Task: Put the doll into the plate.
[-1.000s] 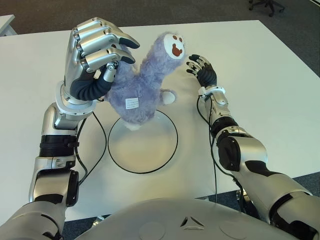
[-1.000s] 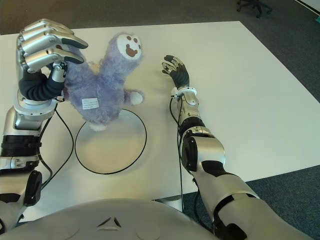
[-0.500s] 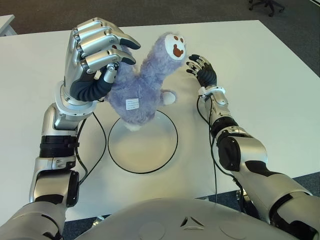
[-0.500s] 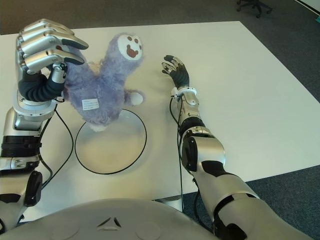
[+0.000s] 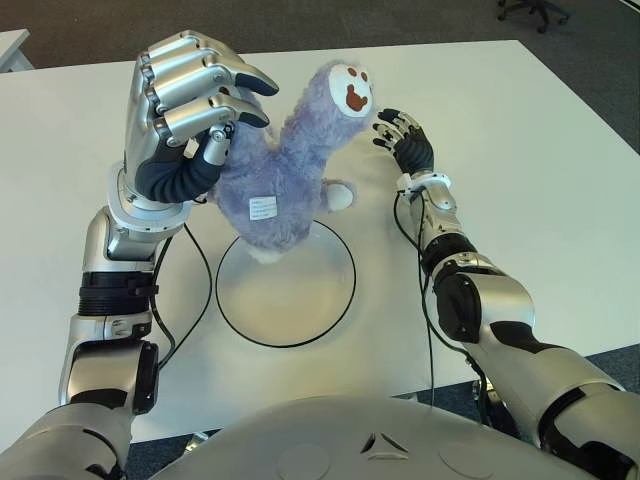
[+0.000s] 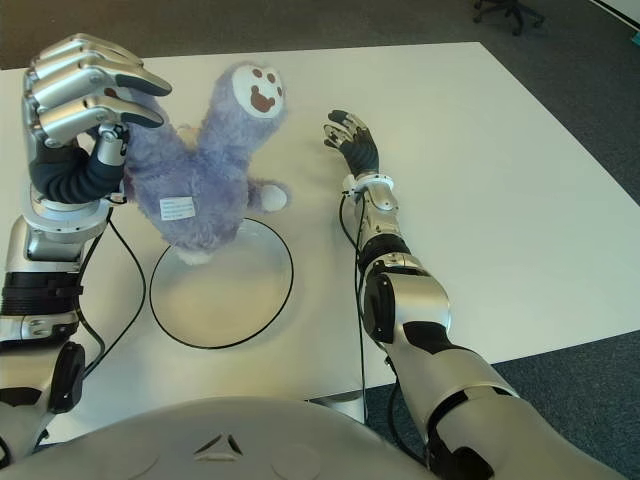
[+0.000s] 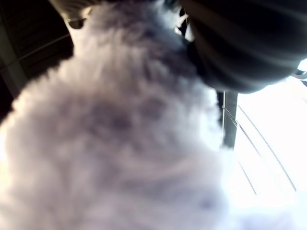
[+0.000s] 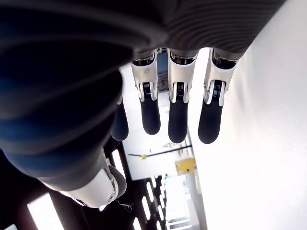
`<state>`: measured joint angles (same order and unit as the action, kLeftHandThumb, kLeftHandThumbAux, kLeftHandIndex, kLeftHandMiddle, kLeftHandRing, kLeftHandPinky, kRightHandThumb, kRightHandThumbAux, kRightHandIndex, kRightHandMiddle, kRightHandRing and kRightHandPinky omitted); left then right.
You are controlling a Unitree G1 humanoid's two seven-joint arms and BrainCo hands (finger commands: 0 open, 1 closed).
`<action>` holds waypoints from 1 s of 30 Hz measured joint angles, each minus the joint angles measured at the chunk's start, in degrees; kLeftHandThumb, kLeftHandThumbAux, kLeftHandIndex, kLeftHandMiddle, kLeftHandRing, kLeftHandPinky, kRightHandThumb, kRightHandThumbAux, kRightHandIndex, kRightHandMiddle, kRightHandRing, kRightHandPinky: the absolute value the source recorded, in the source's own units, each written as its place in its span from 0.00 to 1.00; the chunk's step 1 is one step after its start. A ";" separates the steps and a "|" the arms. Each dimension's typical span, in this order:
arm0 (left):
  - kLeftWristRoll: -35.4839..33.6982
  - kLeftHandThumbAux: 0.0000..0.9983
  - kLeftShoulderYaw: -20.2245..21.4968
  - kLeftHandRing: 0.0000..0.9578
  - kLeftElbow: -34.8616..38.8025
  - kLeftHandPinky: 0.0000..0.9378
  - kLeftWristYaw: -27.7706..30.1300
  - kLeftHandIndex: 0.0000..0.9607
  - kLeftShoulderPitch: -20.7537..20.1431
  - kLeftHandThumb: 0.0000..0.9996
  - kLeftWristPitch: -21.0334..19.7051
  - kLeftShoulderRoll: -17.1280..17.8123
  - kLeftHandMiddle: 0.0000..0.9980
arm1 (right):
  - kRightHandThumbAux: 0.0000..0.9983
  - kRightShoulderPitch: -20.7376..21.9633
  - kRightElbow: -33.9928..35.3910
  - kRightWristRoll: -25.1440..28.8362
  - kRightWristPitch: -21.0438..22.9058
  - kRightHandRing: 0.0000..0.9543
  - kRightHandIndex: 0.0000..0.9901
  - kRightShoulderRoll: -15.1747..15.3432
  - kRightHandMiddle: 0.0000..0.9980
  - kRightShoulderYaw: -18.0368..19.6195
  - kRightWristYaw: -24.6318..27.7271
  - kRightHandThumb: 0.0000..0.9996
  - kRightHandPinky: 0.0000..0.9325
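A fluffy purple doll [image 5: 285,170] with a white foot sole and a white tag stands tilted over the far rim of the plate [image 5: 300,315], a white disc with a black rim. Its white tail shows over that rim. My left hand [image 5: 225,115] is raised at the doll's left side. Its fingers curl over the doll's top and its thumb presses into the fur, which fills the left wrist view [image 7: 120,143]. My right hand [image 5: 402,138] shows on the white table [image 5: 520,180] to the right of the doll, its fingers [image 8: 177,115] straight and holding nothing.
Black cables [image 5: 200,290] run along both forearms onto the table beside the plate. The table's far edge meets dark carpet, where an office chair base [image 5: 535,10] shows at the top right. The near edge lies just before my body.
My left hand has hardly moved. The doll has stayed almost where it was, and the right hand has not moved.
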<state>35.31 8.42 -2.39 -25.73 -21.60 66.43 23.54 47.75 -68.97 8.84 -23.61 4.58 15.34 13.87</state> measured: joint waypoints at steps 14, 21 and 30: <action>-8.71 0.66 -12.43 0.51 9.79 0.48 7.70 0.37 17.73 1.00 -8.45 -6.85 0.48 | 0.77 -0.04 0.07 -0.06 -0.03 0.28 0.26 -0.02 0.25 -0.24 -0.64 0.52 0.33; -10.72 0.66 -14.25 0.50 10.44 0.48 11.37 0.37 19.76 1.00 -7.35 -7.54 0.50 | 0.77 -0.11 -0.12 -0.08 -0.03 0.28 0.27 -0.40 0.25 -0.37 -0.84 0.53 0.35; -11.67 0.66 -13.79 0.50 10.41 0.46 13.79 0.39 19.80 1.00 -6.38 -7.44 0.51 | 0.77 -0.29 -0.19 -0.10 -0.03 0.28 0.26 -0.64 0.25 -0.42 -1.19 0.53 0.34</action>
<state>23.65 -5.36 8.02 -11.94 -1.80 60.06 16.10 47.46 -69.16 8.74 -23.64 3.93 14.92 12.69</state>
